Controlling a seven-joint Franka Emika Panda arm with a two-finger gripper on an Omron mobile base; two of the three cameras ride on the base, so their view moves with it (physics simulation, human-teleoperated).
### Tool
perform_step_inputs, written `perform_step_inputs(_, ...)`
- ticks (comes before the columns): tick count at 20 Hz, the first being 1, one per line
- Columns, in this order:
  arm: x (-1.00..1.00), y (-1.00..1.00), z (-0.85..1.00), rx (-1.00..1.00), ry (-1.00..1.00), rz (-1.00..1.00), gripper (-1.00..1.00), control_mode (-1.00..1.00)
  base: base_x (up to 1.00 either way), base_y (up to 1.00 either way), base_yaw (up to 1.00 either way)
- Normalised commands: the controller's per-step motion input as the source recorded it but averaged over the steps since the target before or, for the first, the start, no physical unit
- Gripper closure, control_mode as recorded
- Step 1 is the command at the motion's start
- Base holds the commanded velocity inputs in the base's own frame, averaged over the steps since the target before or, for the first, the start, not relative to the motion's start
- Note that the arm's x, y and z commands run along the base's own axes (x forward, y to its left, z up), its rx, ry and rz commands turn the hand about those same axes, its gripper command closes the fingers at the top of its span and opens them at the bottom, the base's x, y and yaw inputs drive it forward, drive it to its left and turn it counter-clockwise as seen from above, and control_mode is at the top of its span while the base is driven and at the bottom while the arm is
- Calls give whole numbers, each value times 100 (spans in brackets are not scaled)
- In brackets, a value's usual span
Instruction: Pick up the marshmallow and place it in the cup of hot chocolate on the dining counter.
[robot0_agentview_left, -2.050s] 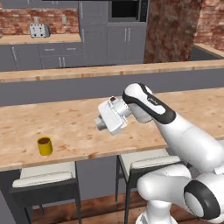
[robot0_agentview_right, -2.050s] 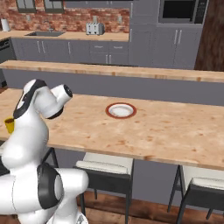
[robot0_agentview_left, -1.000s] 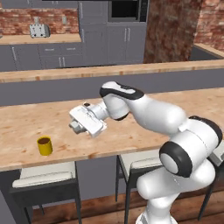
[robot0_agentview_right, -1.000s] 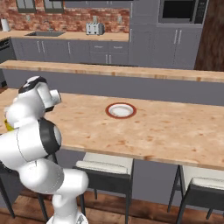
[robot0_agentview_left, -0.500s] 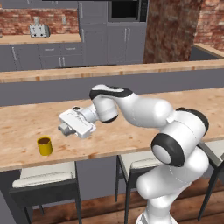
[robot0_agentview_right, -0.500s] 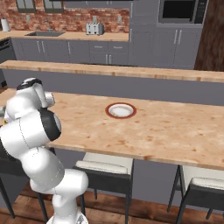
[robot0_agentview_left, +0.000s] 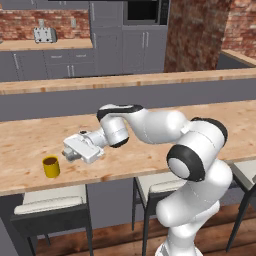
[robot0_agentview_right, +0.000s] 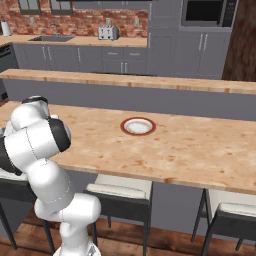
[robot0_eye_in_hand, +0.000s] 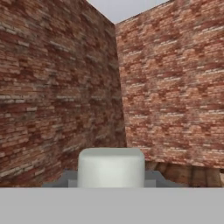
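Note:
In the hand view the marshmallow (robot0_eye_in_hand: 111, 168), a whitish-grey block, sits between my grey fingertips, so my gripper (robot0_eye_in_hand: 111, 180) is shut on it. From the left base view my gripper (robot0_agentview_left: 66, 152) hangs just above the dining counter (robot0_agentview_left: 150, 162), pointing left. The cup of hot chocolate (robot0_agentview_left: 50, 167), small and yellow, stands on the counter slightly left of and nearer than the fingertips, a short gap away. The marshmallow itself is too small to make out in the left base view.
A round white plate with a red rim (robot0_agentview_right: 138, 126) lies mid-counter to the right. Pale-seated stools (robot0_agentview_left: 50, 202) stand under the counter's near edge. A narrower wooden ledge (robot0_agentview_left: 130, 80) runs behind it. The hand view looks at brick walls (robot0_eye_in_hand: 52, 87).
My arm has swung left along the counter, carrying the hand from the middle toward the yellow cup. The grip has stayed shut on the marshmallow.

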Motion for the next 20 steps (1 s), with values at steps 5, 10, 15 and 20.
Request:
perform_step_inputs(5, 12, 8, -20, 0, 9, 0, 100, -100, 0, 0, 0)
perform_step_inputs(10, 10, 12, -7, 0, 5, 0, 100, -100, 0, 0, 0)
perform_step_inputs(15, 7, 24, 0, 0, 3, 0, 100, -100, 0, 0, 0)
perform_step_inputs(20, 6, 14, -4, 0, 4, 0, 100, -100, 0, 0, 0)
